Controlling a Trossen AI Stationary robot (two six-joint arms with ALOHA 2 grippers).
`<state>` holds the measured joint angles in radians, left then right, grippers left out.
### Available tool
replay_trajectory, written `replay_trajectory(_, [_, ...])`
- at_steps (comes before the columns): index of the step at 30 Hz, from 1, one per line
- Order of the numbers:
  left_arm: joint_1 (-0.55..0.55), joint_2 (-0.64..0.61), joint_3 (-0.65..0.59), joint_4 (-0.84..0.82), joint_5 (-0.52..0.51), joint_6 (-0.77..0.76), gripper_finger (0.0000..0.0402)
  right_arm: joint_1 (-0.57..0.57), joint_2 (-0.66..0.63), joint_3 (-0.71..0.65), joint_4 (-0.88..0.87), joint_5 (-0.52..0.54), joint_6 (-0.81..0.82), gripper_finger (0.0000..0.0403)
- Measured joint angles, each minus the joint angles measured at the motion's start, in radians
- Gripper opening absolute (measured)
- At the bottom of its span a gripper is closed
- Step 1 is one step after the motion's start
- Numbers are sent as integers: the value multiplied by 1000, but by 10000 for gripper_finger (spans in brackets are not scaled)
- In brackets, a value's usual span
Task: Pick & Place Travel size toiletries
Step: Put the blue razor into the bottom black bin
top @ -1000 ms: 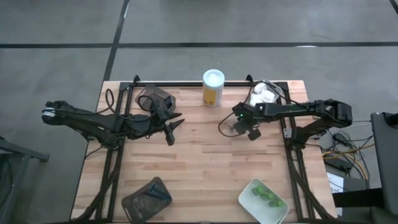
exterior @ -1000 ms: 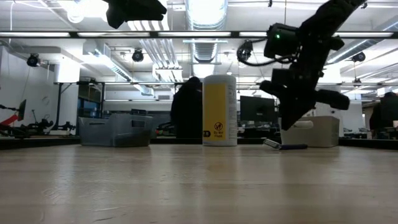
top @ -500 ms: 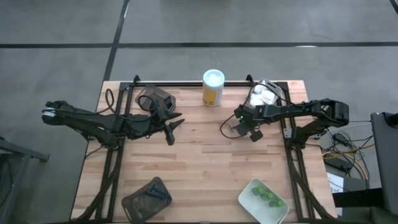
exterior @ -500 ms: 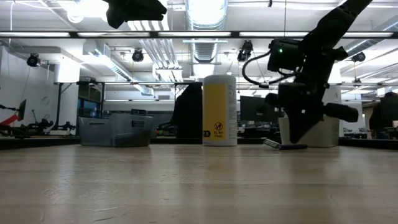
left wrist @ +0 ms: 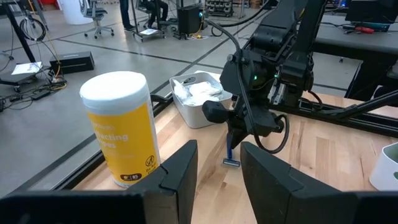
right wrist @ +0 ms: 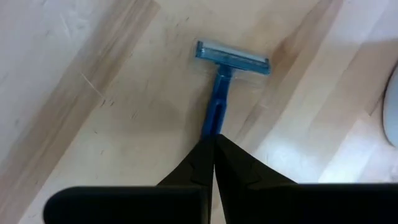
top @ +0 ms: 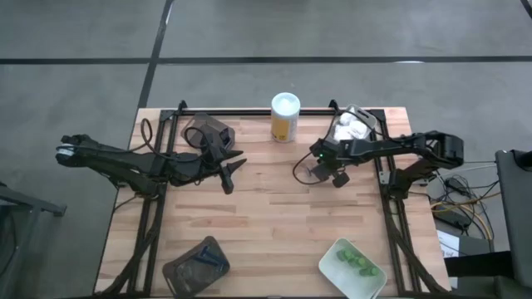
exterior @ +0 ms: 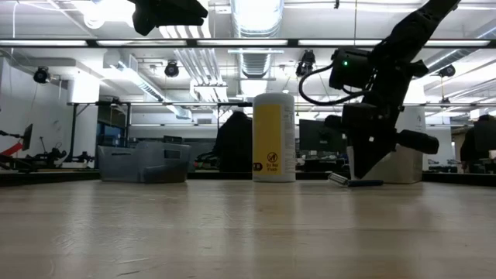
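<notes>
A blue razor (right wrist: 219, 99) lies flat on the wooden table, head away from my right gripper (right wrist: 214, 142). That gripper is shut and points steeply down, its tips right over the handle's free end, as the low view (exterior: 363, 175) also shows. My left gripper (left wrist: 219, 168) hangs open and empty at the table's left (top: 232, 169), well above the top. The yellow white-capped bottle (top: 285, 116) stands upright at the far edge. White packets fill a pale tray (top: 350, 126), and green pieces lie in another (top: 352, 264). My right gripper comes at the razor handle's free end (right wrist: 214, 127) from above, slanting, with its shut fingers in line with the handle. The fingertips hide that end, and I cannot tell whether they touch it. The razor lies flat on the table.
A dark tray (top: 209, 129) sits at the far left and another (top: 194, 266), holding a blue razor, at the near left. Black frame rails run along the table's left, right and far sides. Bare wood spreads across the middle (top: 274, 216).
My right gripper has come down toward the razor, staying shut. The razor has stayed where it lay on the table.
</notes>
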<state>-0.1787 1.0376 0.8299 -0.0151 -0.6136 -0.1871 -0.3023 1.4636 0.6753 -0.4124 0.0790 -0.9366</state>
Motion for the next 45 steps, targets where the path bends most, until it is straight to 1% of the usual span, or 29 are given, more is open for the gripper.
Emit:
replay_trajectory(3, [0,0,0,0,0,0,127,-2,27,0,25,0,-13,8])
replay_trajectory(7, [0,0,0,0,2,-5,127,-4,55,6,58,4,10,8])
replay_trajectory(15, [0,0,0,0,2,-5,127,-4,70,25,75,-1,0,8])
replay_trajectory(17, [0,0,0,0,2,-5,127,-4,71,29,111,-5,-8,8])
replay_trajectory(20, [0,0,0,0,2,-5,127,-3,79,36,213,-8,-9,8])
replay_trajectory(25, [-1,0,0,-1,3,-5,127,-3,119,37,342,-12,-6,8])
replay_trajectory(29, [-1,0,0,-1,3,-6,127,-3,145,69,293,-2,25,8])
replay_trajectory(35, [-1,0,0,-1,6,-6,127,-9,119,87,252,-1,178,8])
replay_trajectory(39, [-1,0,0,-1,7,-2,127,-12,125,83,250,1,171,8])
replay_trajectory(45, [-1,0,0,0,11,-3,127,-13,129,80,192,1,199,8])
